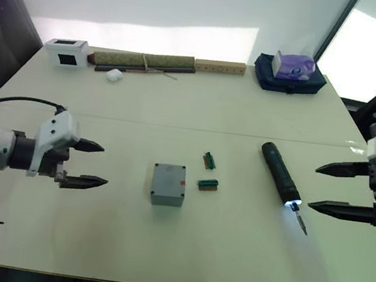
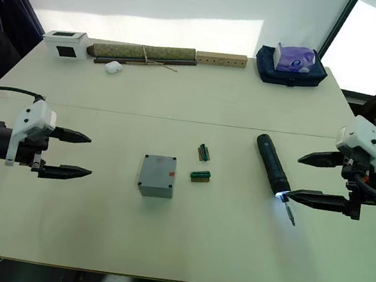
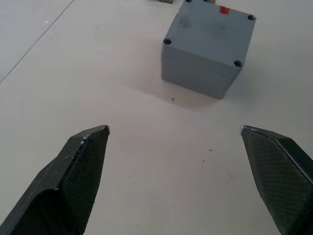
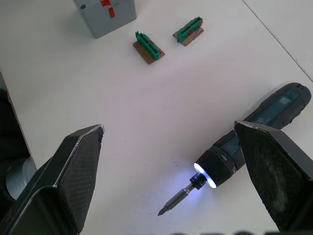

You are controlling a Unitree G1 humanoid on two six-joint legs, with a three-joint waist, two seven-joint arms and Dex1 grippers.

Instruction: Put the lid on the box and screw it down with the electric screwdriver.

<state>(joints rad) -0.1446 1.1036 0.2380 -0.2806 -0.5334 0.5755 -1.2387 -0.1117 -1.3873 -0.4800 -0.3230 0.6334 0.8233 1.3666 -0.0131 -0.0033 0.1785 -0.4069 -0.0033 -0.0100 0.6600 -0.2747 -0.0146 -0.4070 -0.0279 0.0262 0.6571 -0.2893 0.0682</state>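
Note:
The grey box (image 1: 168,184) stands mid-table with the lid (image 3: 210,34) resting flush on top, a seam running around its sides and a red mark near one corner. To its right lies the black electric screwdriver (image 1: 280,171), white light on, its bit pointing toward the table's near edge. My left gripper (image 1: 104,165) hovers open to the left of the box, a hand's width away and holding nothing. My right gripper (image 1: 313,187) is open just right of the screwdriver's tip; in the right wrist view one finger (image 4: 274,171) overlaps the tool's body (image 4: 264,127).
Two small green circuit pieces (image 1: 210,160) (image 1: 208,184) lie between box and screwdriver. Along the far edge sit a white box with a dark window (image 1: 67,52), a rolled mat (image 1: 143,61), a wooden strip (image 1: 219,67) and a dark bag holding a purple pack (image 1: 291,73).

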